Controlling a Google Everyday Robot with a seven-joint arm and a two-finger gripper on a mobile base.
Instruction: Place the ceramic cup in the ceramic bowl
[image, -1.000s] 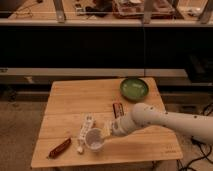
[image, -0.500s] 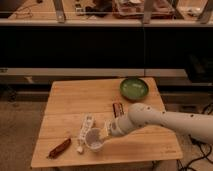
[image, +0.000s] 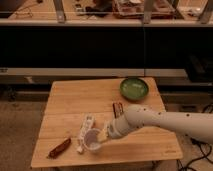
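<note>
The white ceramic cup (image: 92, 139) is held in my gripper above the wooden table (image: 70, 102) near the front edge, left of centre. My gripper (image: 104, 135) is at the cup's right rim, on the end of the white arm (image: 165, 122) that reaches in from the right. The green ceramic bowl (image: 134, 88) sits at the table's far right, well away from the cup and gripper. The bowl holds nothing.
A long white power strip (image: 85, 130) lies just left of the cup. A reddish-brown bar (image: 60, 148) lies at the front left. A small dark packet (image: 118, 108) lies mid-table, behind the arm. A dark shelf unit stands behind the table.
The gripper has edged slightly left with the cup. The bowl has not moved.
</note>
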